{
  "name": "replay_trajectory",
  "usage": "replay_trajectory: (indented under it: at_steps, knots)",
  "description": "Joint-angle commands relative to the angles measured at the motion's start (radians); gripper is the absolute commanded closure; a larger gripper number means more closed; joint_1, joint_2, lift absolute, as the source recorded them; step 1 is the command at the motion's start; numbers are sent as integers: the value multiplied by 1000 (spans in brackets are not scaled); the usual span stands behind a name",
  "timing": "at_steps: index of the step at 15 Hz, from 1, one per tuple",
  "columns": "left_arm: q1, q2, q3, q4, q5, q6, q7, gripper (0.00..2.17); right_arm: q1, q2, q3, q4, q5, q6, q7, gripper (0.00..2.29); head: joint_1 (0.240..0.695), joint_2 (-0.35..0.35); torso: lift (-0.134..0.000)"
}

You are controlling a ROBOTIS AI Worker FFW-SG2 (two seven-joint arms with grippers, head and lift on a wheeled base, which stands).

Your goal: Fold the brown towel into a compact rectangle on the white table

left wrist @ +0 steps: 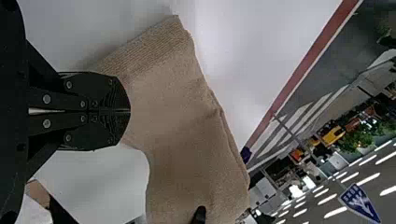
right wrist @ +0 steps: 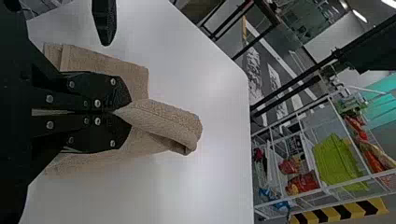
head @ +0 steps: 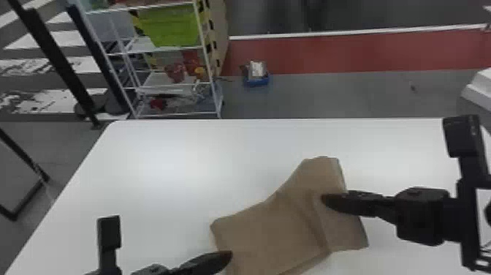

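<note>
The brown towel lies at an angle on the white table, its right part folded over into a layered strip. My left gripper is at the towel's left edge; in the left wrist view the left gripper is shut, its tips over the ribbed end of the towel. From the right, my right gripper reaches onto the folded strip. The right wrist view has the right gripper shut on a pinched bit of the towel, with a loose rolled flap beyond the fingertips.
Beyond the table's far edge stands a white wire shelf with a green bin. A small blue box is on the floor behind the table. Black posts stand at the back left.
</note>
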State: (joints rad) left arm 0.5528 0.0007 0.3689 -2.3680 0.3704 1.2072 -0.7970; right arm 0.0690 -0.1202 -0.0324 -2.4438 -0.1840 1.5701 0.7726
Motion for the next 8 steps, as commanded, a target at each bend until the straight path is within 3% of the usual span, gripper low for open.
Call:
replay_trajectory:
  at_steps: [1,4,8]
  knots:
    - [-24,-2,-15,24,-5,-39,15,1912,3,-1,2,-4,-8,2,1,1649,695,149,-124]
    - [-31,-1,-30,46,-67,-60,22,1912,11,2,2,-29,-23,2,-1,1649,695,152,-124]
    - [-24,5,-18,55,-74,-67,15,1912,6,5,11,-35,-23,2,-3,1652,695,180,-124]
